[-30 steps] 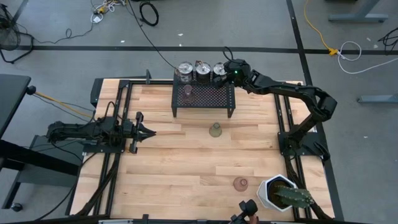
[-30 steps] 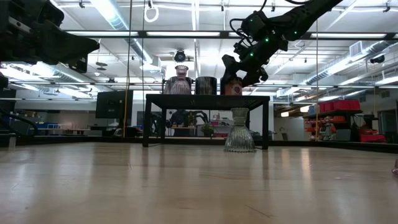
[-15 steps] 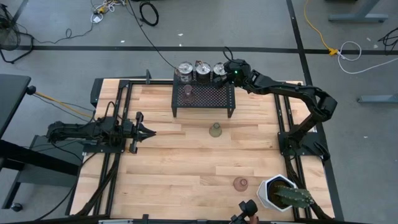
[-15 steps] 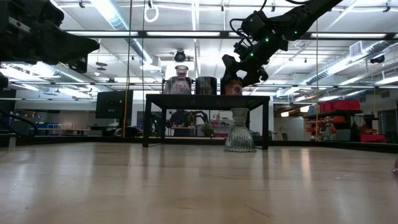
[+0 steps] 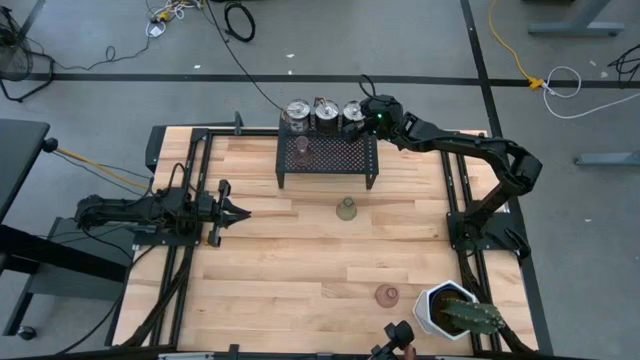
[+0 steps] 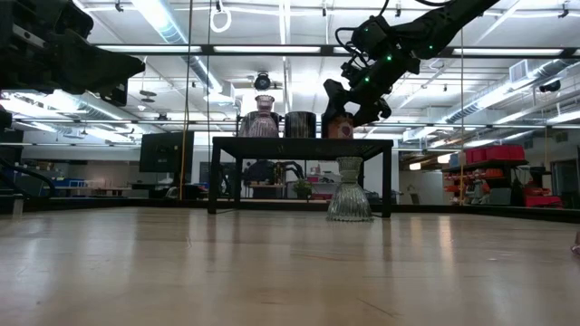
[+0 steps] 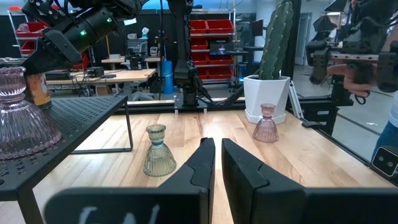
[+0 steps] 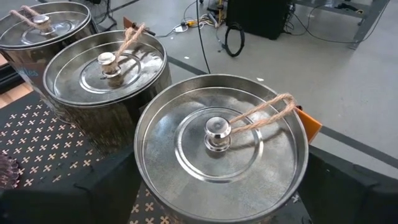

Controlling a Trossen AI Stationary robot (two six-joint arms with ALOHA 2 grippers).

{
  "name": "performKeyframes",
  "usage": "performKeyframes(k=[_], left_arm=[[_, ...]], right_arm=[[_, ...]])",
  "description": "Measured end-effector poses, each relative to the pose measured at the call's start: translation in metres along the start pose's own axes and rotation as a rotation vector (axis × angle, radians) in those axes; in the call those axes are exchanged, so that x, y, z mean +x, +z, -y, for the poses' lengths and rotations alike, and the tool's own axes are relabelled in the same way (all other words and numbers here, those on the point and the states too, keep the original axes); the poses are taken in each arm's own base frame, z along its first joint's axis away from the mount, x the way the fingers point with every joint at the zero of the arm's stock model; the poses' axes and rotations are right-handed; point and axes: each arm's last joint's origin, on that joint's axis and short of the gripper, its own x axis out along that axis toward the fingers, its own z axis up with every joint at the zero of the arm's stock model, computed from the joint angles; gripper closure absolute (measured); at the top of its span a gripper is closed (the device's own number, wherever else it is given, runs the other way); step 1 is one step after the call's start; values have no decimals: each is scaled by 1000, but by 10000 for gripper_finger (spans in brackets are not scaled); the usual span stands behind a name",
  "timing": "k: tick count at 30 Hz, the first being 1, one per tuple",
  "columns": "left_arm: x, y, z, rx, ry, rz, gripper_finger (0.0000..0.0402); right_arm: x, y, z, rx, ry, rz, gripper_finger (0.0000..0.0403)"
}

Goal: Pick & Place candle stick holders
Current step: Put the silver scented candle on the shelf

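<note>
Near the desk's (image 5: 300, 270) front edge: pink glass holder (image 5: 386, 295) beside cactus pot (image 5: 452, 310) at the front right corner. Mid-desk: olive-green holder (image 5: 346, 209), upright, before the black mesh rack (image 5: 330, 155). Left edge: left end effector (image 5: 232, 211), shut, empty. On the rack by the back edge: second pink holder (image 5: 302, 146), three metal cans (image 5: 326, 112) in a row. Right end effector (image 5: 362, 113) spread wide around the rightmost can (image 8: 221, 146), seemingly not yet clamping it.
</note>
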Motion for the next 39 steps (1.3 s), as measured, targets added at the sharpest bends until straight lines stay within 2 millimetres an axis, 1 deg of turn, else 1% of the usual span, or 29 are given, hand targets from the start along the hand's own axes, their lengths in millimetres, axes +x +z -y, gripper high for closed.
performKeyframes(k=[8,39], left_arm=[[0,0,0,0,0,0,367],[0,0,0,0,0,-1,367]], right_arm=[[0,3,-1,7,23,22,6],[0,2,-2,3,51,10,3]])
